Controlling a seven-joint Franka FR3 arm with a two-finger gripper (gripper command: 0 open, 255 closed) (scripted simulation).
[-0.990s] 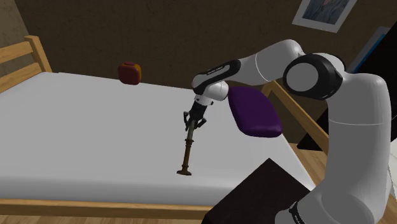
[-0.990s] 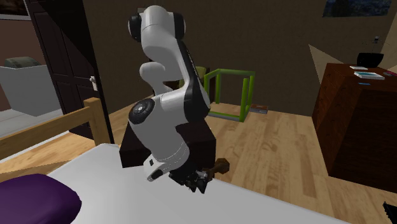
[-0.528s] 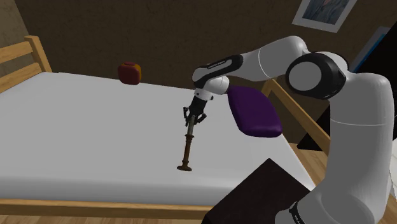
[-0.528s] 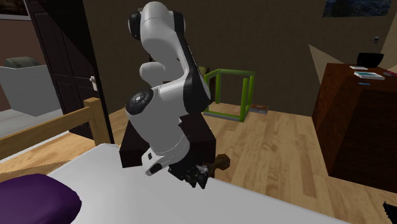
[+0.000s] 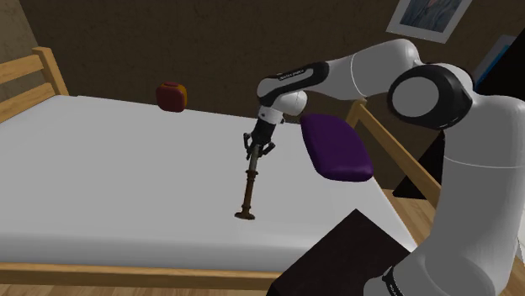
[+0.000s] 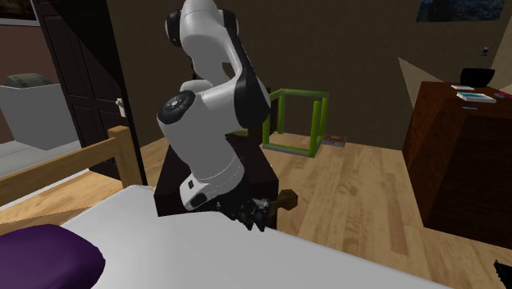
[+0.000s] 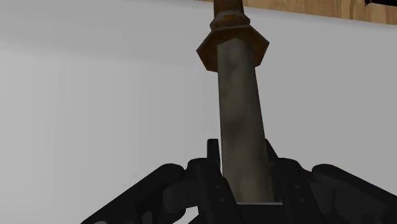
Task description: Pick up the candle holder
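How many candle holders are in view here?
1. The slender brown candle holder is held nearly level over the white bed, its top clasped by the gripper, near the purple pillow. Another could be hidden behind the arm.

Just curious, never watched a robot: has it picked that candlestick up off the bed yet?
Grasp done: the gripper is shut on the candle holder. Lifting is in hand: its base sits slightly higher than a second ago. Left: raising it higher.
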